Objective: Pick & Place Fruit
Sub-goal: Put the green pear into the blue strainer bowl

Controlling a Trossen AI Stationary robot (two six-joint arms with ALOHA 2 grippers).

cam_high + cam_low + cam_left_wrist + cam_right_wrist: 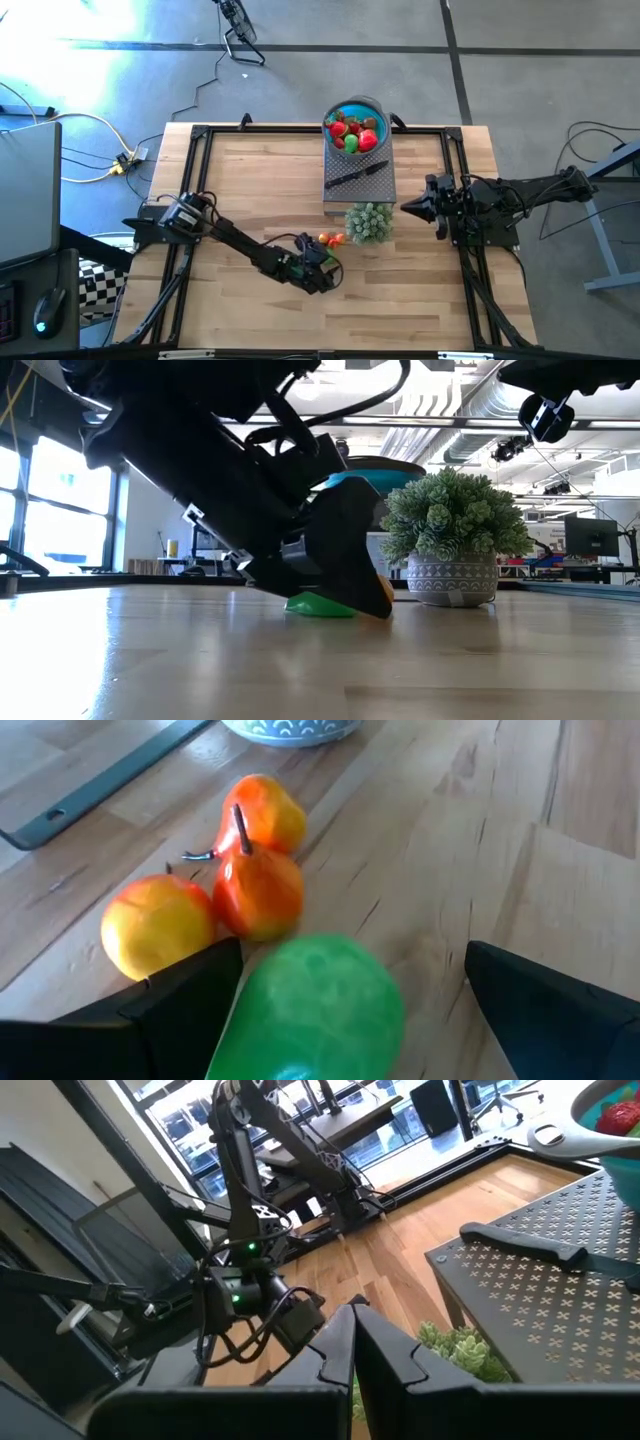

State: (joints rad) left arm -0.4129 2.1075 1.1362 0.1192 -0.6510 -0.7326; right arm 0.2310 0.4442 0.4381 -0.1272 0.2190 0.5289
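A green toy fruit (310, 1010) lies on the wooden table between the fingers of my open left gripper (355, 948), which slants down over it near the table's middle front (322, 266). Just beyond the green one, three orange and yellow fruits (258, 895) lie together on the table. A blue bowl (335, 108) holding several red and green fruits stands at the far end of a grey perforated platform (385, 190). My right gripper (405, 207) hangs shut above the table's right side, touching nothing. My left gripper stands open astride the green fruit, slanting down from the table's left. One finger (190, 990) lies right beside the fruit's side (250, 1000); whether it touches I cannot tell. The other finger (540, 1000) stands clear of it. The fruit rests on the table.
A pale green bushy plant in a patterned pot (369, 222) stands just right of the loose fruits. A black-handled knife (355, 175) lies on the grey platform. Black frame rails (200, 160) run along the table's sides and far edge. Bare wood stretches to the left and front.
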